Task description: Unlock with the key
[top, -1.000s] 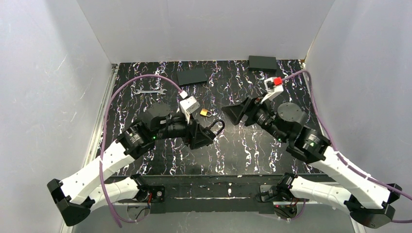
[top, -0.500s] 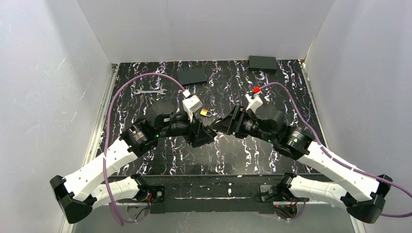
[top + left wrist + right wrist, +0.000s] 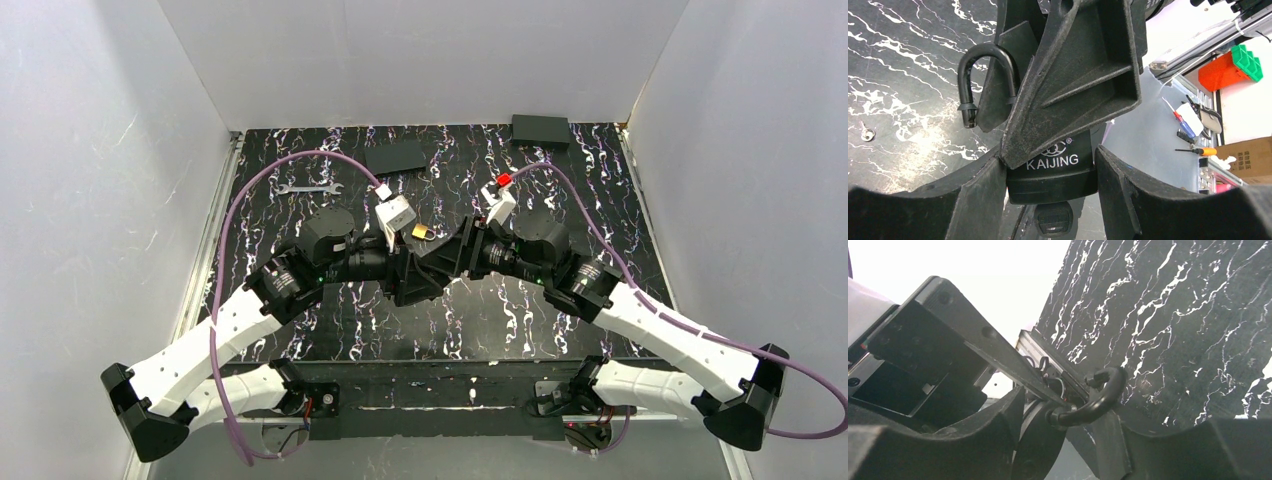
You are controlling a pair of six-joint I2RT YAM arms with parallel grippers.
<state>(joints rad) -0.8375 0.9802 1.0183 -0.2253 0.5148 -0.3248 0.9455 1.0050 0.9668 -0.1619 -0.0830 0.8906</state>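
1. L gripper (image 3: 1048, 167): jaws clamped on the body of the black padlock (image 3: 1053, 186), one finger each side. Lock is held clear of the table (image 3: 520, 310), approx. mid-table in the top view.
2. Padlock: "KAIJING" marking legible on the body. Shackle (image 3: 979, 60) points away from the L wrist cam. One leg end is out of the body and hangs free.
3. Key (image 3: 1053, 220): black rounded head sticks out of the lock's underside, between the L fingers, at the bottom edge of the L wrist view. Blade not visible.
4. R gripper (image 3: 1070, 407): jaws apart, straddling the shackle end of the lock. One of its fingers (image 3: 1073, 75) lies across the front of the upper body, the other sits behind, next to the shackle. Contact w/ the lock can't be confirmed, so cannot tell if it grips.
5. Both grippers meet tip to tip at the lock.
6. Other items on the table:
   - small brass padlock (image 3: 423, 232), just beyond the L gripper
   - wrench (image 3: 307, 187), far left
   - two flat black boxes (image 3: 396, 157) (image 3: 540, 130), toward the far edge
   - tiny silvery item (image 3: 867, 132), too small to ID
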